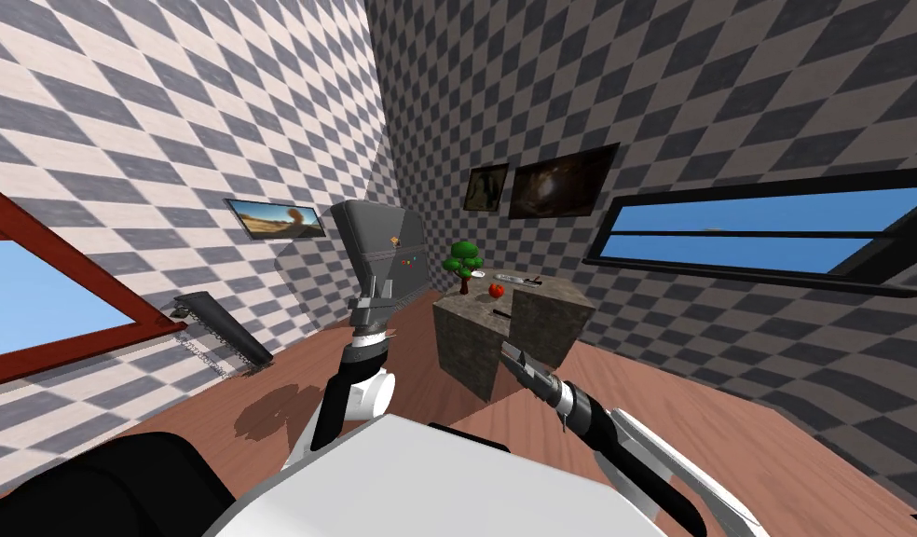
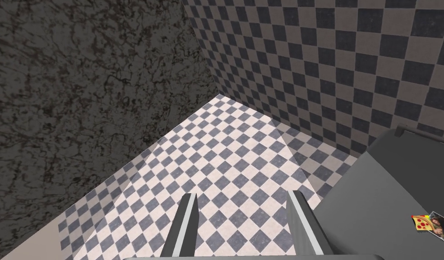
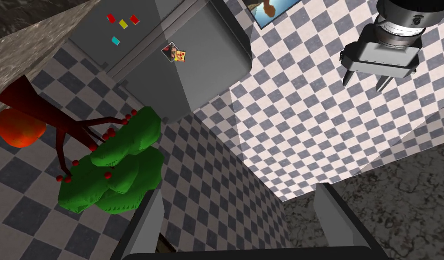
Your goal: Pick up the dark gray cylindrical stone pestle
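Holds right gripper [image 1: 511,352] spread wide and empty, at the near corner of the stone counter [image 1: 466,350]. Holds left gripper [image 1: 371,312] raised near the fridge [image 1: 382,247], fingers likewise apart, gripping nothing. Sees the pestle [image 1: 500,314] lying flat on the stone counter, near a red fruit [image 1: 495,291] and small tree [image 1: 464,261], apart from both grippers.

The counter [image 1: 550,326] stands ahead of me, the little tree [image 1: 464,261] and the round fruit [image 1: 495,291] side by side on top, the fridge [image 1: 382,247] behind to its left — my left gripper [image 2: 242,194] before the fridge, my right gripper [image 3: 239,192] before the counter.
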Controlling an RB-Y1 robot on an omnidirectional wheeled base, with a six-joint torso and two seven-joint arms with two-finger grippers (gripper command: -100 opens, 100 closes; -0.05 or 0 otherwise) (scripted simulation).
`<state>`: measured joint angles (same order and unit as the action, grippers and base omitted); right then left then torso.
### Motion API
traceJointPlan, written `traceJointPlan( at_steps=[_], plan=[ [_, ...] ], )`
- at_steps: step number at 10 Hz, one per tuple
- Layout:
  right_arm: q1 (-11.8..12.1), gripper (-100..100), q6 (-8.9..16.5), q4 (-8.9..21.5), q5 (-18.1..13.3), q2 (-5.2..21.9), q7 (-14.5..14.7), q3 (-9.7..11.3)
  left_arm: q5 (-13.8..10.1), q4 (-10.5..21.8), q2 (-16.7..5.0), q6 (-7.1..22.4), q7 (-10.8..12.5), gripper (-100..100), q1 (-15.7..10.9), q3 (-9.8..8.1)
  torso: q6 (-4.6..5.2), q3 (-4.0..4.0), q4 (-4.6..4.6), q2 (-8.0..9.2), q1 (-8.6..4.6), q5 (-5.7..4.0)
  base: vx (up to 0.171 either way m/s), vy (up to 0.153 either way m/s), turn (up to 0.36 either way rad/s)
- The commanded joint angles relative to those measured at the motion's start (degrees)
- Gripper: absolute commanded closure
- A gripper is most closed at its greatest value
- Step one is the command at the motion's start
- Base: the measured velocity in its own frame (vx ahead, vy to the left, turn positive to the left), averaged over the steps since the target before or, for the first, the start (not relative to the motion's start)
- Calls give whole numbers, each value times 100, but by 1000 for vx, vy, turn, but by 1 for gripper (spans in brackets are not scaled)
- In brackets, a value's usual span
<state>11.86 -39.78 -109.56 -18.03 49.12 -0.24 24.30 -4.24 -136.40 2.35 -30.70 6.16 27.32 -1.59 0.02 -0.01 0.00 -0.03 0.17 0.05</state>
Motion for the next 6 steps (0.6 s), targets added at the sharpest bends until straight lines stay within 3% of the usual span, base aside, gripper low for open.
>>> traceJointPlan(
  at_steps=[1, 2, 3, 6],
  plan=[
    [-86, -100, -62, 236, -132, 286, -11, 148, 0, 0, 0, 0, 0, 0, 0, 0, 0, 0, 0, 0, 0, 0, 7, 71, 189],
    [-86, -100, -62, 236, -132, 449, -11, 148, 0, 0, 0, 0, 0, 0, 0, 0, -3, 0, 0, -1, 6, 0, 13, 56, 105],
    [-172, -100, -131, 482, -262, 633, -1, 295, 0, 0, 0, 0, 0, 0, 0, 0, 1, 0, 0, -1, 1, 1, 35, 71, 205],
    [-254, -100, -196, 737, -394, 1146, 9, 441, 0, 0, 0, 0, 0, 0, 0, 0, -3, -7, -3, -12, 4, 0, 38, 58, 136]
  ],
)
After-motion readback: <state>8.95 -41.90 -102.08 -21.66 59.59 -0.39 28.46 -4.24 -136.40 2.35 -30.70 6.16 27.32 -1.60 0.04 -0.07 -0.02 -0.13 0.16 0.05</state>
